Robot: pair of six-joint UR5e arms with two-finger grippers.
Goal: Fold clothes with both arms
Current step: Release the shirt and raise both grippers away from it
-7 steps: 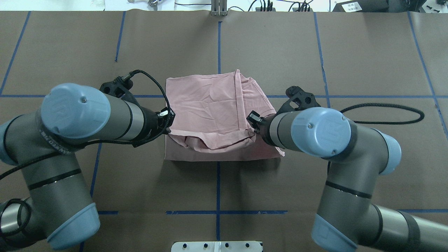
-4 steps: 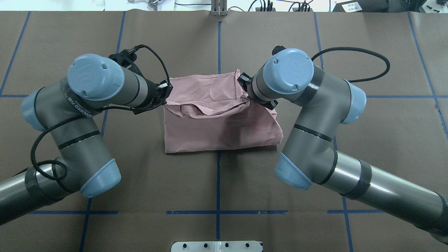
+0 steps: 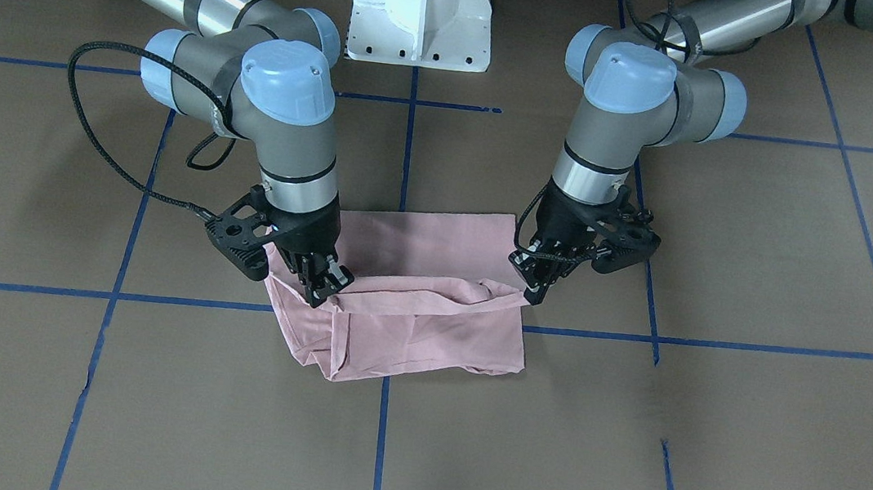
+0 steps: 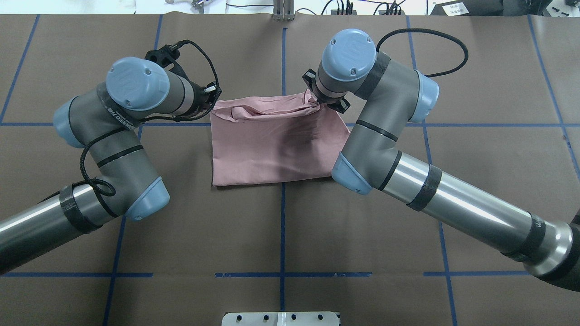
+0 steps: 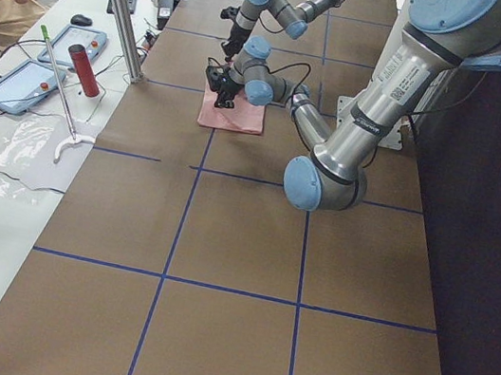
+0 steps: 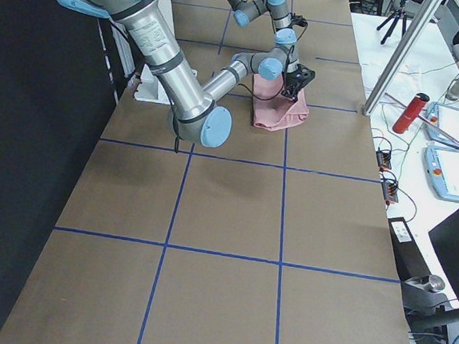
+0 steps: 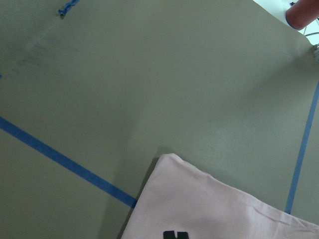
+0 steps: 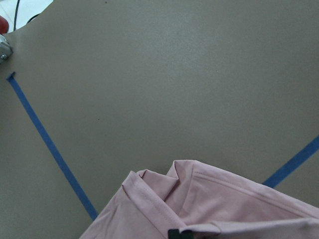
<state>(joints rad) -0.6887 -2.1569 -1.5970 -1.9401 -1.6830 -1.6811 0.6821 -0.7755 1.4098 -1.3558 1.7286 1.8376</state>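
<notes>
The pale pink T-shirt (image 4: 272, 149) lies folded on the brown table, with its print hidden. Its carried edge (image 3: 431, 290) is held up as a sagging strip over the shirt's far side. My left gripper (image 4: 213, 97) is shut on that edge's left corner; in the front view it is on the right (image 3: 534, 289). My right gripper (image 4: 317, 102) is shut on the other corner, on the left in the front view (image 3: 325, 282). Both wrist views show pink fabric (image 7: 224, 209) (image 8: 224, 209) just below the camera, over bare table.
The white pedestal base (image 3: 423, 5) stands at the robot's edge. Blue tape lines (image 4: 283, 59) grid the brown table. Cables and gear (image 4: 344, 7) line the far edge. A side table holds a red bottle (image 5: 78, 69) and tablets, beside a metal post (image 5: 118, 2).
Both grippers have carried the shirt's near edge away from the robot, over the shirt to its far side. The folded layer now covers most of the shirt.
</notes>
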